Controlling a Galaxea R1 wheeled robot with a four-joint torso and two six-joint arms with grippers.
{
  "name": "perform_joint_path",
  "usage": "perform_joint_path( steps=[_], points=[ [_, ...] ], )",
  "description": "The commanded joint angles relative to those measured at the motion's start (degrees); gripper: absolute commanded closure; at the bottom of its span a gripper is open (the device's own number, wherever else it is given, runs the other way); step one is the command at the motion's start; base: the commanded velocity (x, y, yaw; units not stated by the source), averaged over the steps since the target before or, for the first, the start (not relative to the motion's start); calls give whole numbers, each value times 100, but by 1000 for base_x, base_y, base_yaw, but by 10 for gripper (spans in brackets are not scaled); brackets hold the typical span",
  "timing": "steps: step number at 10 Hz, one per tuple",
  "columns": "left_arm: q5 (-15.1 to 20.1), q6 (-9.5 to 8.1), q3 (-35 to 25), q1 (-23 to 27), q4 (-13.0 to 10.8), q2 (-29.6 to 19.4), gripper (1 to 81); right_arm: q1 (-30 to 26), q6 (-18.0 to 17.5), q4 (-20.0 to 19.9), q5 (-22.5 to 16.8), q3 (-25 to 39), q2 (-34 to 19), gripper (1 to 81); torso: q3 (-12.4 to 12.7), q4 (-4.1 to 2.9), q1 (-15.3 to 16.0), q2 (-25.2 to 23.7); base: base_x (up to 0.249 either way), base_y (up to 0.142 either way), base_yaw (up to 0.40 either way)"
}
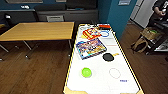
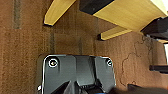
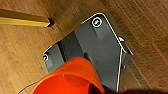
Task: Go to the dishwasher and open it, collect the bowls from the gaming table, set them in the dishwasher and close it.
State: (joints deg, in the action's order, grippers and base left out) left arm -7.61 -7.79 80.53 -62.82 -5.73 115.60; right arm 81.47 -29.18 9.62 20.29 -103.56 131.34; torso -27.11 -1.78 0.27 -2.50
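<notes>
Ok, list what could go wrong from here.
1. The black bowl sits close beside the game box; an arm reaching for it may shove the box across the table.
2. The green bowl stands toward the table's left side; a nudge might slide it over that edge.
3. The orange bowl looms right by the right wrist. Whether it is firmly held cannot be told, so it might slip or hit the table.

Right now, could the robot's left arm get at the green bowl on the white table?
Probably yes: the green bowl sits near the close end of the table, with bare tabletop around it and nothing in the way.
</notes>
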Motion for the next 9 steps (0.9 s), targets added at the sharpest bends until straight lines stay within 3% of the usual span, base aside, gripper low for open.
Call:
perform_joint_path(
  steps=[1, 4, 9],
  points=[
    [416, -564, -995, 1116, 28, -854, 10, 383, 27, 620, -24, -1014, 929, 811, 0, 0, 0, 0, 0, 0, 0],
    [919, -1093, -1171, 1803, 28, -889, 10, 410, 27, 629, -95, -1491, 1477, 811, 0, 0, 0, 0, 0, 0, 0],
    [2051, -1962, -1162, 3060, 28, -565, 10, 314, 18, 629, -279, -1605, 1872, 811, 0, 0, 0, 0, 0, 0, 0]
  ],
)
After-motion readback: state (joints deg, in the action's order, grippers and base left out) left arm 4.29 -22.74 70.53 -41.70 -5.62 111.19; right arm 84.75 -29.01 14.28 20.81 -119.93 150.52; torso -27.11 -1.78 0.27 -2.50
